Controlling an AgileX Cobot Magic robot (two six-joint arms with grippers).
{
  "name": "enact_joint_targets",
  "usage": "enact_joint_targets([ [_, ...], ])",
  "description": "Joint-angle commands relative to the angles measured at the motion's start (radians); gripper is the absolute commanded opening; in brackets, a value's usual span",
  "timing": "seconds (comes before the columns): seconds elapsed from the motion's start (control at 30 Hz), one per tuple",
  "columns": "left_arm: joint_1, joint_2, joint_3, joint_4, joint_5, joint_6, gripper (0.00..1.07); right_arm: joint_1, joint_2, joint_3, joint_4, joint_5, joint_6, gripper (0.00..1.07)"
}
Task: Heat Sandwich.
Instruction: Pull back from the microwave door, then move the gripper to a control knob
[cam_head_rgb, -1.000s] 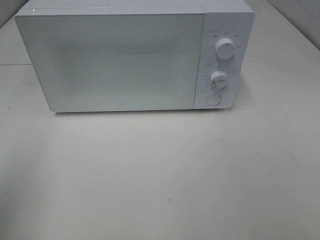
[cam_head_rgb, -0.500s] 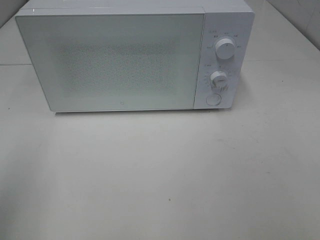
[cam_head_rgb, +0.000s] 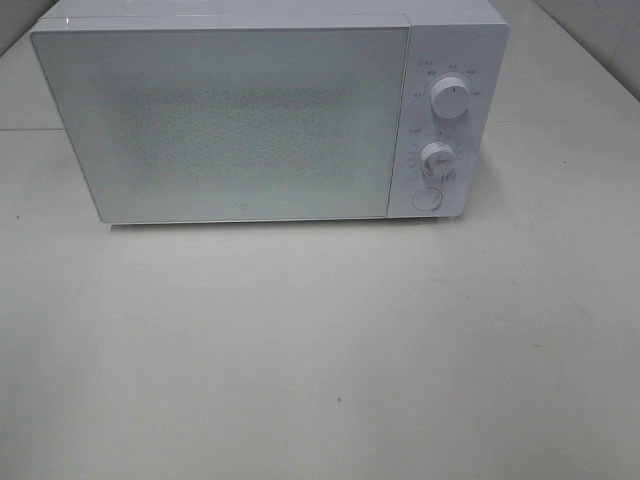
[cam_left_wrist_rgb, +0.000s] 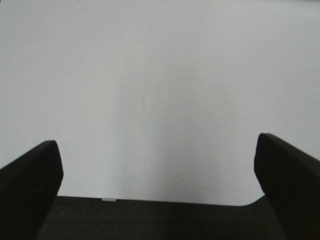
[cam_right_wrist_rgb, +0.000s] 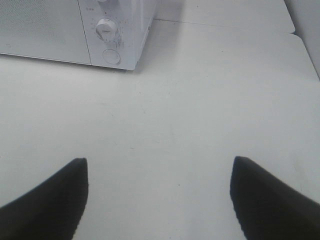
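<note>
Nothing has moved since earlier. No sandwich is visible; it may sit behind the microwave (cam_head_rgb: 450, 40)'s closed door (cam_head_rgb: 230, 125). Left hand (cam_left_wrist_rgb: 157, 142) and right hand (cam_right_wrist_rgb: 160, 162) hang empty, jaws apart, over the bench (cam_head_rgb: 320, 350); the right hand is nearer the dials (cam_head_rgb: 437, 157).

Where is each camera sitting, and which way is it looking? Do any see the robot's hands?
Exterior high: mounted high, looking down at the closed microwave on the white table; no robot part shows.
Left wrist: on the left arm, looking at bare table and its edge; the left gripper, open and empty, shows as two dark fingers.
Right wrist: on the right arm, facing the microwave's lower knob and round button; the right gripper shows, open and empty.
Shared: exterior high and right wrist both see that knob and button.
</note>
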Motion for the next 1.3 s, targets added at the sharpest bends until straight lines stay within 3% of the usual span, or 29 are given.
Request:
enact_joint_targets([
  [0.03,0.005,-0.128,0.004,0.000,-0.010,-0.007,1.00,-0.005,-0.029,0.002,-0.003,-0.008,-0.007,0.75],
  [0.3,0.005,-0.303,0.004,0.000,-0.011,-0.007,1.00,-0.005,-0.029,0.002,-0.003,-0.008,-0.007,0.75],
  [1.3,0.005,-0.294,0.004,0.000,-0.012,-0.007,1.00,-0.005,-0.029,0.002,-0.004,-0.009,-0.007,0.75],
])
